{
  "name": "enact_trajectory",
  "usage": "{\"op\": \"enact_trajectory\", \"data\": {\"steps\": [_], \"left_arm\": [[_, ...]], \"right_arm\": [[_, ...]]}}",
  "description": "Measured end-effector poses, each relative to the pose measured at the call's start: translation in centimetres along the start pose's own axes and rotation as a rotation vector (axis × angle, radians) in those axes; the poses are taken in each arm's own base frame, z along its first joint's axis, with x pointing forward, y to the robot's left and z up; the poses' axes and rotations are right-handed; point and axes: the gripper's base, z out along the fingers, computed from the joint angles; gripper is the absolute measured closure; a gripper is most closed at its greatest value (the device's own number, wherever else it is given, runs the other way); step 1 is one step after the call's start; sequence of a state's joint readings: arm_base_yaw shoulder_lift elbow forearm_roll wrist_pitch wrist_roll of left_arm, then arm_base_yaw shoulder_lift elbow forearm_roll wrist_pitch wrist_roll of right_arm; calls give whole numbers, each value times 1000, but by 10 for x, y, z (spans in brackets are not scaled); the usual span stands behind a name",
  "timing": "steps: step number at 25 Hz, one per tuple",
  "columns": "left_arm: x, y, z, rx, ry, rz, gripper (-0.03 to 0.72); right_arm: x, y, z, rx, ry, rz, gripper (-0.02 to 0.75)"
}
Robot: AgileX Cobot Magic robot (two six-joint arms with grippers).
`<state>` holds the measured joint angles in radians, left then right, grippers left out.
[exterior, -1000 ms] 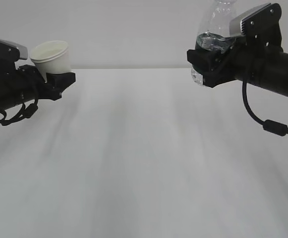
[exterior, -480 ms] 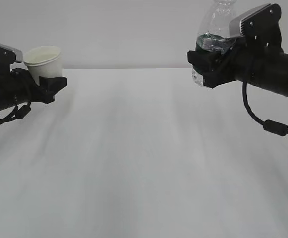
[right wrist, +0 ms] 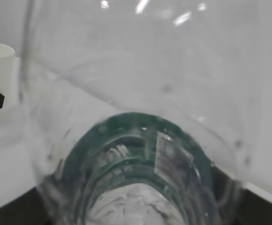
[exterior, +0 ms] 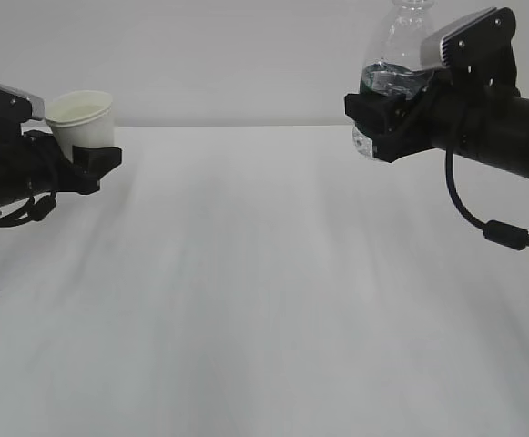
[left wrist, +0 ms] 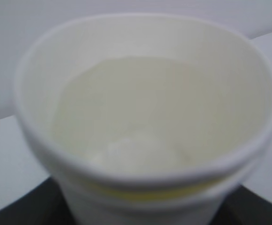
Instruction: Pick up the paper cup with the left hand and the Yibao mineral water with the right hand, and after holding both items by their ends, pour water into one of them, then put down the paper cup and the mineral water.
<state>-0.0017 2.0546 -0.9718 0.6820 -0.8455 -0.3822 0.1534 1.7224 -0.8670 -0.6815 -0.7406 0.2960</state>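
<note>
left hand [exterior: 86, 157]: reaching in from the left edge of the exterior view, raised above the table; its jaws are standing partly apart and clamping the lower part of the paper cup.
paper cup [exterior: 84, 116]: sitting upright in the left hand, mouth up, tilting slightly; in the left wrist view [left wrist: 145, 122] its pale cream inside is filling the frame, and whether there is water in it is not clear.
right hand [exterior: 384, 114]: coming in from the right edge, held higher than the left one, its jaws partly apart and gripping the yibao mineral water around the green label band.
yibao mineral water [exterior: 396, 45]: standing roughly upright in the right hand, neck running out of the top of the exterior view, ribbed base showing just below the jaws; in the right wrist view [right wrist: 140, 140] the clear body is blurring most of the frame.
spacing: cup and bottle are hanging well apart, at opposite sides.
table [exterior: 264, 300]: white, lying bare beneath both arms.
</note>
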Motion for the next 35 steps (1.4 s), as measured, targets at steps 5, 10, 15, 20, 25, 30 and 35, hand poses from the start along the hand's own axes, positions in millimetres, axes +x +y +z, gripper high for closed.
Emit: {"op": "enact_trajectory", "data": {"steps": [5, 10, 15, 20, 25, 30, 35], "left_arm": [[12, 0, 3, 7, 20, -16, 259], [11, 1, 4, -6, -15, -38, 260], [10, 4, 4, -30, -32, -28, 260], [8, 4, 4, -36, -68, -39, 260], [16, 6, 7, -47, -104, -62, 260], [24, 8, 9, -64, -126, -73, 260], [27, 9, 10, -76, -130, -46, 260]], "right_arm": [[0, 0, 0, 1, 4, 0, 303], [2, -1, 0, 7, 24, 0, 303], [2, -1, 0, 8, 26, 0, 303], [2, -1, 0, 8, 26, 0, 303], [2, -1, 0, 8, 26, 0, 303], [2, -1, 0, 8, 26, 0, 303], [4, -1, 0, 12, 40, 0, 303]]}}
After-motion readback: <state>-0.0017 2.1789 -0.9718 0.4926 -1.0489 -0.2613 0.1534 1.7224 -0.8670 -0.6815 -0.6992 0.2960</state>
